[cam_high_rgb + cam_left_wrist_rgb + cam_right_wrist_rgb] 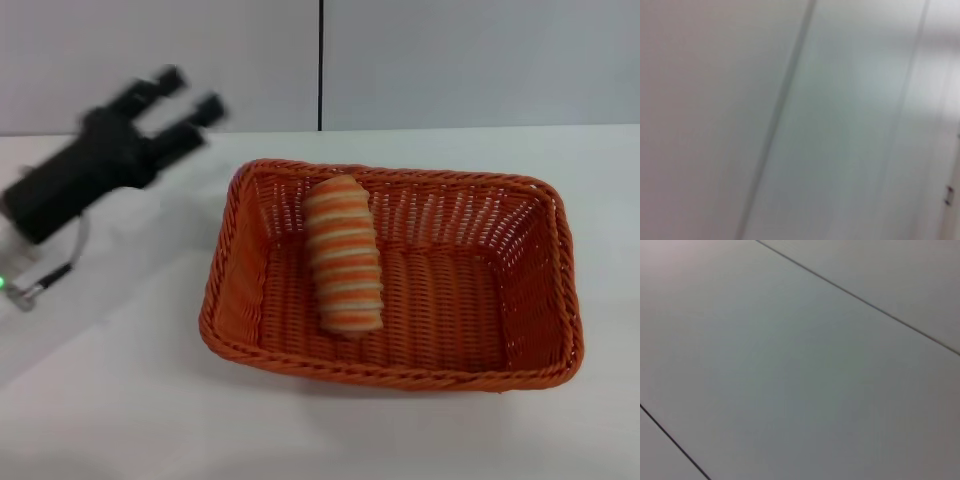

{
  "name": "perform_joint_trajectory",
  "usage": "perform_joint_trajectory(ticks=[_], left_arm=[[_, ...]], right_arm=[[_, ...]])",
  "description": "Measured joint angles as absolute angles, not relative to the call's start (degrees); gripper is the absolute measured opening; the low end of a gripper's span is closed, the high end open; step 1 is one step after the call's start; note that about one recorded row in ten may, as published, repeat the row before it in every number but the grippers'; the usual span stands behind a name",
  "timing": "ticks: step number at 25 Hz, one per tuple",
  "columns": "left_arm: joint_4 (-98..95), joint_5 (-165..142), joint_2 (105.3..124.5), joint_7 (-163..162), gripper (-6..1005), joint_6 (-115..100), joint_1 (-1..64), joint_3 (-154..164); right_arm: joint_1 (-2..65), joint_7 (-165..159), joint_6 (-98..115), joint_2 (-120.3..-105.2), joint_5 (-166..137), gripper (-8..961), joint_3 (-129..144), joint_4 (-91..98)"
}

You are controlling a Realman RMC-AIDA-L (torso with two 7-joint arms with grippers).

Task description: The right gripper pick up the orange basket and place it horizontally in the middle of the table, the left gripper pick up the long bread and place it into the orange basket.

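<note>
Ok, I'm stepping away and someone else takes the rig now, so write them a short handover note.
Left gripper: open, empty, raised over the table to the left of the basket.
Right gripper: not in view.
Orange basket: lying lengthwise across the middle of the table.
Long bread: inside the basket, in its left half.
Done: both placements look complete.
Left: nothing but parking the left arm.

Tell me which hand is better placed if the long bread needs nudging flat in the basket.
Left, probably. The left hand hovers open and empty beside the orange basket, near the long bread, which lies inside leaning on the back wall. The right hand is out of sight in every view.
</note>
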State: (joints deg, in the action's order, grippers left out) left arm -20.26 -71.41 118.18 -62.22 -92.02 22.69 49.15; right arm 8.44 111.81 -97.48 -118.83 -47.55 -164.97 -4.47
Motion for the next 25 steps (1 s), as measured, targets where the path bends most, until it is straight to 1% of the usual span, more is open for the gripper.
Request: perform_joint_trajectory(ticks=[2,5,9,15,25], left_arm=[[-19.32,-67.53,118.30,-58.87,827,-94.98,20.56,46.91],[-15.53,-61.07,118.42,-53.48,827,-99.28,18.50,43.42],[-5.01,-50.05,118.52,-44.61,827,-106.13,16.15,33.10],[-2.44,-48.31,118.54,-40.17,826,-110.49,14.02,26.44],[-2.32,-48.08,118.58,-36.04,826,-110.89,14.48,24.93]], right_arm=[[8.48,112.53,-97.45,-118.87,-45.67,436,-164.97,-3.28],[8.82,114.10,-97.38,-118.91,-42.26,437,-164.97,-1.01],[8.86,115.21,-97.29,-118.92,-40.94,437,-164.96,-0.28],[8.38,115.27,-96.19,-118.92,-38.54,438,-164.97,0.00],[8.95,115.38,-93.42,-118.95,-37.79,436,-164.97,0.51]])
